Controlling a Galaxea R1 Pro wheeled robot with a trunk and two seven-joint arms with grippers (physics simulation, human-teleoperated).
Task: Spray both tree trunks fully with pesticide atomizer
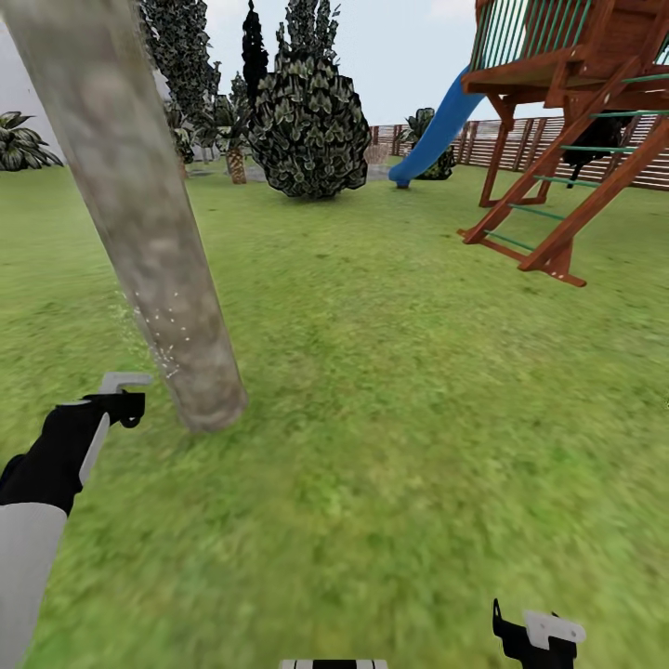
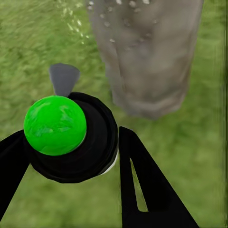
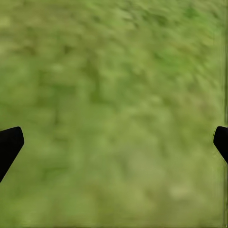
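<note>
From the head view, the left pincer (image 1: pixel 119 401) is held low beside the base of a thick, pale tree trunk (image 1: pixel 149 232) that leans across the lawn (image 1: pixel 390 390). A grey nozzle tip juts from the pincer toward the bark, and a scatter of white droplets (image 1: pixel 163 339) speckles the lower trunk. The right pincer (image 1: pixel 539 636) hangs low over grass, well apart from the tree. A wooden play tower (image 1: pixel 576 139) with a blue slide (image 1: pixel 437 130) and a fence (image 1: pixel 520 139) stand beyond.

In the left wrist view, the left pincer (image 2: pixel 71 156) is clamped around the sprayer (image 2: pixel 71 137), a black body with a bright green cap, its grey nozzle pointing at the trunk (image 2: pixel 147 57), where droplets dot the bark.

In the right wrist view, the right pincer (image 3: pixel 114 142) is spread wide and empty above grass (image 3: pixel 114 85).

The sprayer is picked up and this trunk appears to be mid-spray, low down only. Finishing its cover and treating the second tree look to remain.
</note>
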